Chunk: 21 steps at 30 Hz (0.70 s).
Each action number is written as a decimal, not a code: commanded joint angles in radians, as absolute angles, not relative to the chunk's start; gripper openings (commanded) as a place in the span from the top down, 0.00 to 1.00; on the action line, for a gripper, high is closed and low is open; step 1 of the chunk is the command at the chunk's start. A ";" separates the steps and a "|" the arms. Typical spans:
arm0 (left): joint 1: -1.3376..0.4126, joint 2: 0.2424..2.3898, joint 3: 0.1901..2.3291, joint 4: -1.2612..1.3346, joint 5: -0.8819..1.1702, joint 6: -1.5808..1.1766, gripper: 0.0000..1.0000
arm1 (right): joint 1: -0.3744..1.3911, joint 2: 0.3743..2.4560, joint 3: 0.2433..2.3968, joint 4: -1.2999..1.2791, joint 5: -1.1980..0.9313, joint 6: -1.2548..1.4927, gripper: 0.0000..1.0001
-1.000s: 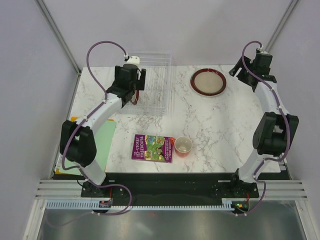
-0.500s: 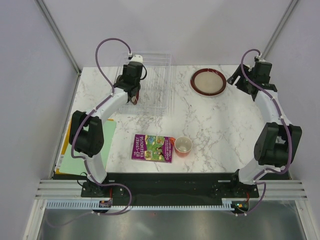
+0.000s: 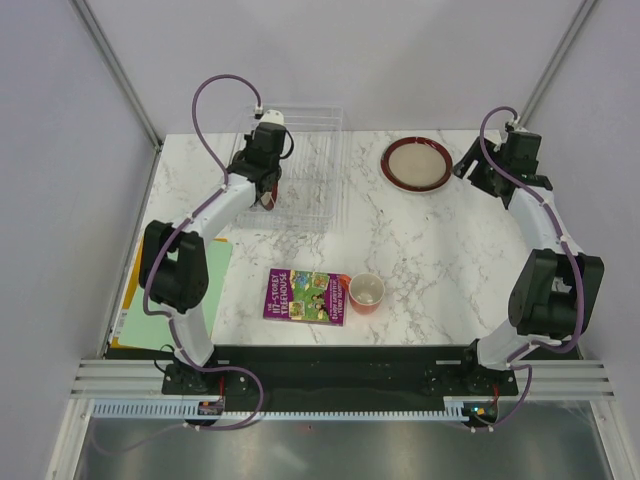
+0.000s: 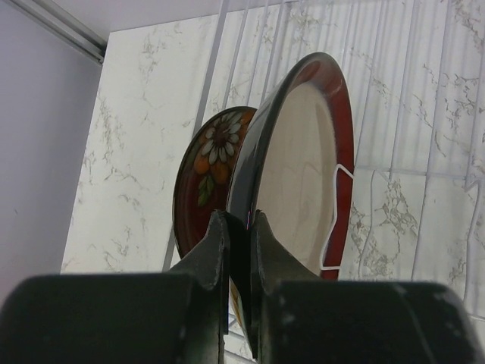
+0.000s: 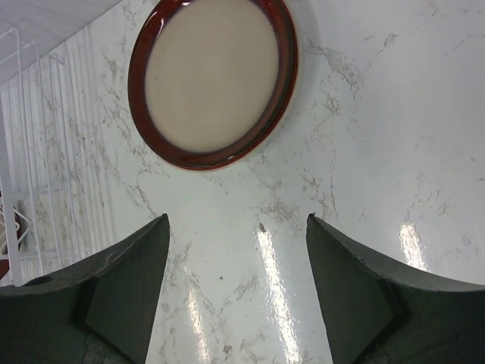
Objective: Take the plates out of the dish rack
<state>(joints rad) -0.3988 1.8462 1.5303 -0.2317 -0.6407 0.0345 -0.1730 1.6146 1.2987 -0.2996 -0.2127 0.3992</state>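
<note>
The clear dish rack stands at the back left of the table. In the left wrist view two plates stand on edge in its ribs: a cream-centred plate with a dark red rim and, behind it, a smaller red floral plate. My left gripper is shut on the cream-centred plate's near rim; from above it sits over the rack. Another cream-centred, red-rimmed plate lies flat on the table. My right gripper hovers open just right of that plate, holding nothing.
A purple picture book and an orange cup lie near the front middle of the marble table. A green sheet lies flat near the left edge. The rack's corner shows at the left of the right wrist view.
My left arm reached down into the rack and its jaws went from wide open to shut on the plate's rim. The right gripper drifted slightly toward the flat plate.
</note>
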 commanded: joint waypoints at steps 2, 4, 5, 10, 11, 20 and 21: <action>-0.433 1.873 1.675 -0.207 -0.822 0.067 0.98 | -0.169 1.548 1.270 -0.272 -0.230 0.406 0.21; -0.448 1.882 1.716 -0.206 -0.893 0.093 0.98 | -0.167 1.534 1.267 -0.272 -0.233 0.408 0.21; -0.454 1.885 1.726 -0.203 -0.909 0.103 0.98 | -0.167 1.528 1.261 -0.272 -0.233 0.407 0.21; -0.475 1.881 1.767 -0.161 -0.988 0.178 0.98 | -0.166 1.496 1.252 -0.273 -0.235 0.407 0.21; -0.480 1.881 1.772 -0.147 -0.997 0.216 0.98 | -0.164 1.493 1.249 -0.275 -0.235 0.405 0.21; -0.511 1.810 1.789 -0.130 -1.020 0.275 0.98 | -0.166 1.442 1.235 -0.291 -0.259 0.408 0.20; -0.523 1.795 1.789 -0.136 -1.016 0.273 0.98 | -0.166 1.434 1.235 -0.293 -0.282 0.410 0.20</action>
<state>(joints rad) -0.5045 1.9228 1.7138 -0.2630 -0.8993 0.1993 -0.1692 1.4879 1.2392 -0.3027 -0.2348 0.4004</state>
